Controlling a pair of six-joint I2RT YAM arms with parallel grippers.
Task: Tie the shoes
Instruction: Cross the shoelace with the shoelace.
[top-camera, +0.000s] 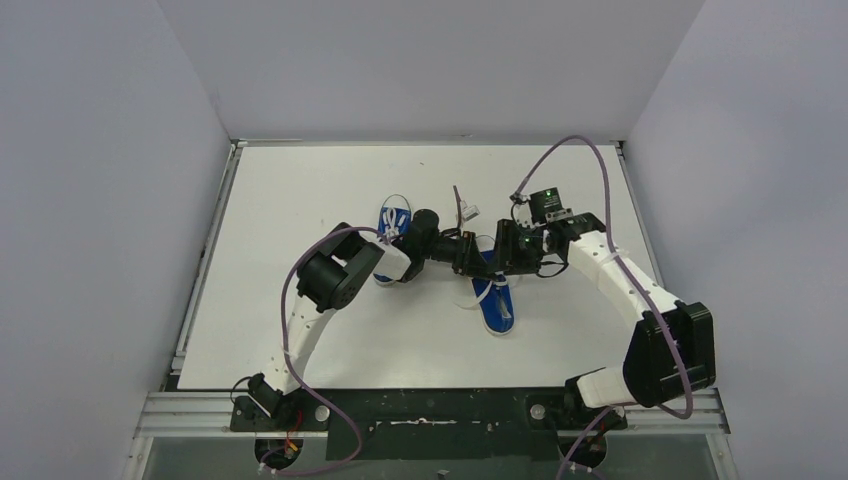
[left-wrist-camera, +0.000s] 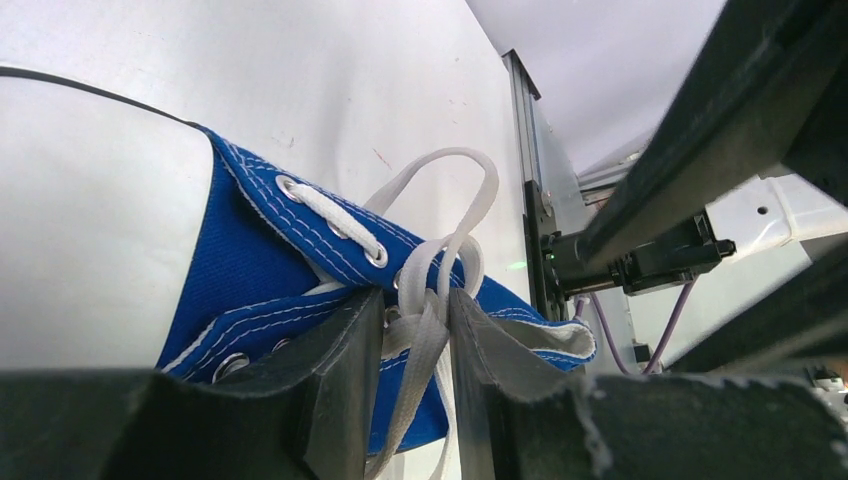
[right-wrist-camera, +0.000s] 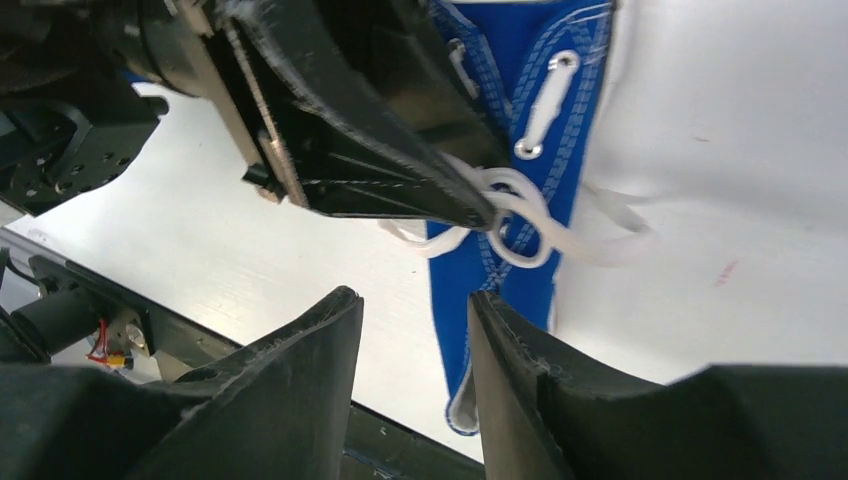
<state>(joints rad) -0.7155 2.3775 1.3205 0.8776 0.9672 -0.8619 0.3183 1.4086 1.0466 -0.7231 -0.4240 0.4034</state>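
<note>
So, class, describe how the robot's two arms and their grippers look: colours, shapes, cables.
Both the left arm and right arm have white links and black joints, with a purple cable looping along each. A green light glows by the right wrist. The left gripper and right gripper have black, wedge-shaped fingers.

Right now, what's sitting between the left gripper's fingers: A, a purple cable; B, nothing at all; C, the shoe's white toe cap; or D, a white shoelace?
D: the left wrist view shows the white shoelace of the blue shoe running down between the closed-in fingers of the left gripper.
</note>
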